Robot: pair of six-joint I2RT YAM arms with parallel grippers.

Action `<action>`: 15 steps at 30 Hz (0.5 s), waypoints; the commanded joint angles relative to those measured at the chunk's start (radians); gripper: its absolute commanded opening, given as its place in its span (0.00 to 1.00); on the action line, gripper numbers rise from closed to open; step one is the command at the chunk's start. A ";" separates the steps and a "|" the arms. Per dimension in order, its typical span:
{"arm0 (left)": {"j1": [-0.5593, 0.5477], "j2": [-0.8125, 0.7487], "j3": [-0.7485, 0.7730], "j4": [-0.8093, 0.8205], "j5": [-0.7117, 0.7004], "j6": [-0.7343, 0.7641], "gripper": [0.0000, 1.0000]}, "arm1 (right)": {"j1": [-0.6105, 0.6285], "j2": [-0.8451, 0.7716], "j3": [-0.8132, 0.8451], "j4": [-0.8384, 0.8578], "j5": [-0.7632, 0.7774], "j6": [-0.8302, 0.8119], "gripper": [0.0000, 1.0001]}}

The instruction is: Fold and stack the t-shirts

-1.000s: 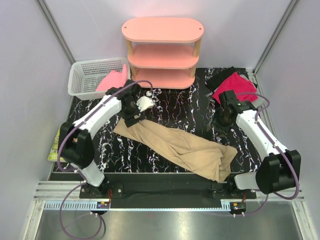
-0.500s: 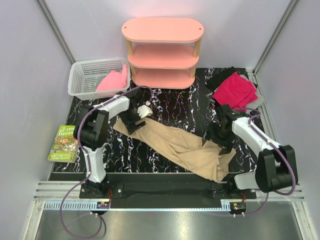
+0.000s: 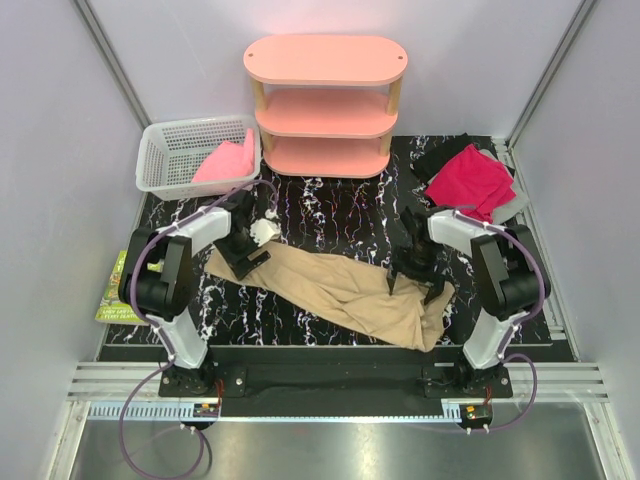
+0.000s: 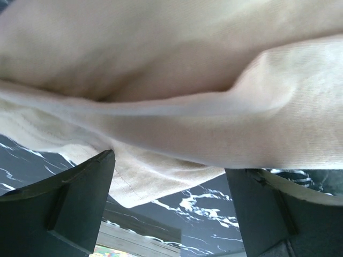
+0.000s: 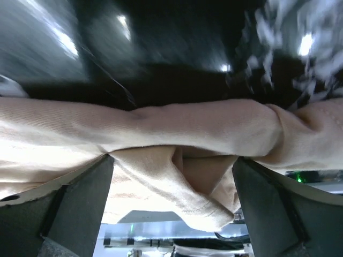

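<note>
As both pairs of jaws have come down onto its ends over the last second, the tan shirt [image 3: 340, 292] has slid left across the desk [image 3: 330, 215]. It is a crumpled strip, not spread, so flattening probably has to precede any fold. Left jaws: wide apart at the shirt's left end, cloth draped across the gap and touching both fingers [image 4: 59, 209]. Right jaws: likewise wide apart at the right end, a rolled fold of cloth spanning between them. Neither pair is clamped. The magenta shirt [image 3: 470, 180] lies at the far right corner.
</note>
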 commanded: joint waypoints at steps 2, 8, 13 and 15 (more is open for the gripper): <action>0.016 -0.055 -0.127 0.026 0.019 0.027 0.88 | 0.010 0.115 0.200 0.057 0.142 -0.042 1.00; 0.017 -0.128 -0.220 0.011 0.100 -0.002 0.87 | 0.010 0.296 0.493 0.018 0.136 -0.085 1.00; 0.011 -0.200 -0.243 -0.049 0.182 -0.028 0.87 | 0.008 0.421 0.763 -0.001 0.139 -0.128 1.00; -0.002 -0.215 -0.238 -0.096 0.222 -0.035 0.87 | 0.010 0.468 0.840 -0.021 0.191 -0.139 1.00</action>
